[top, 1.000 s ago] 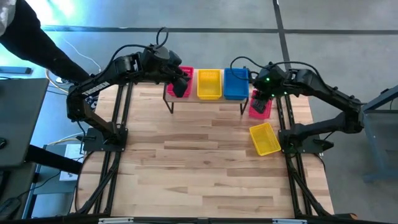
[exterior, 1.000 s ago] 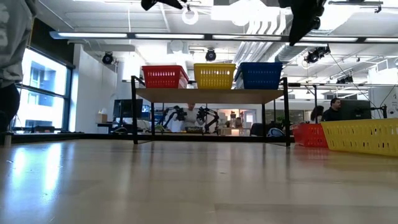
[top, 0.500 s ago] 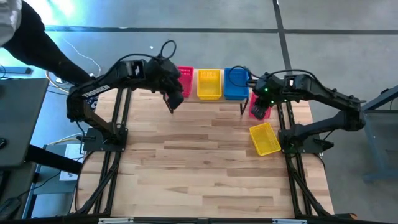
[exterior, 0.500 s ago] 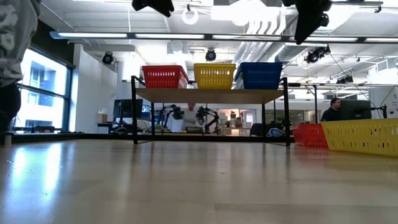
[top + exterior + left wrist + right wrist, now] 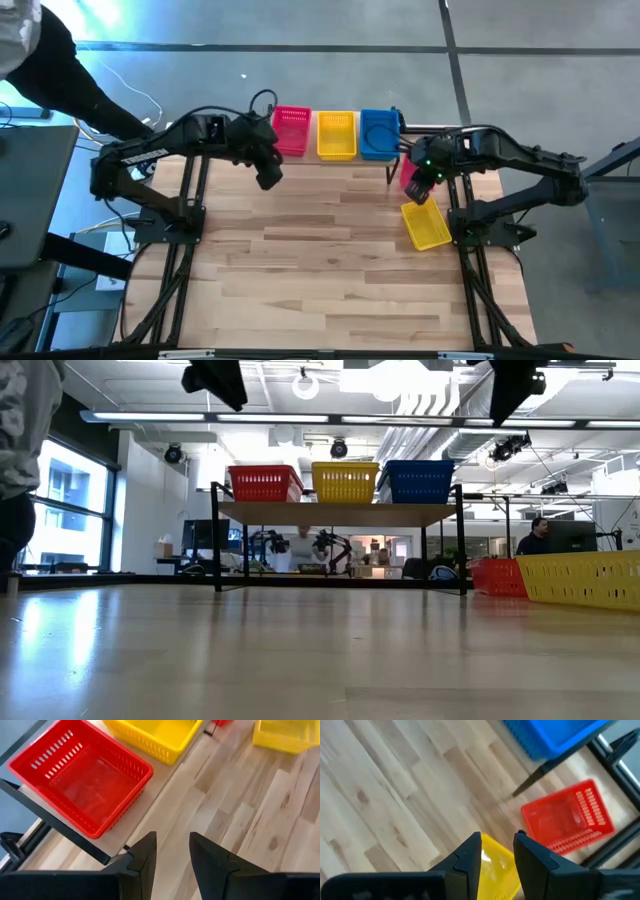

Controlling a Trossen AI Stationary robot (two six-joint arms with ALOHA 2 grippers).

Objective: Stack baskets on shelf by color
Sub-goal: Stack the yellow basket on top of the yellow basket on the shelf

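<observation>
A red basket (image 5: 291, 130), a yellow basket (image 5: 336, 134) and a blue basket (image 5: 379, 134) stand side by side on the shelf (image 5: 340, 513) at the table's far edge. Another red basket (image 5: 567, 817) rests on the table just right of the shelf. A yellow basket (image 5: 426, 223) lies nearer, by the right edge. My left gripper (image 5: 268, 175) hangs open and empty above the table, near the shelf's left legs. My right gripper (image 5: 498, 837) is open and empty in the air, over the gap between the red and yellow baskets on the table.
A person in a grey top and dark trousers (image 5: 60, 70) stands beyond the table's far left corner. The shelf's black legs (image 5: 217, 550) stand on the tabletop. Bare wood (image 5: 320, 260) spreads across the table's middle and near half.
My left gripper has drawn back from the red basket on the shelf, moving toward the table's near left and coming lower; the basket stayed on the shelf. My right gripper has moved toward the near edge, from over the red basket on the table toward the yellow one.
</observation>
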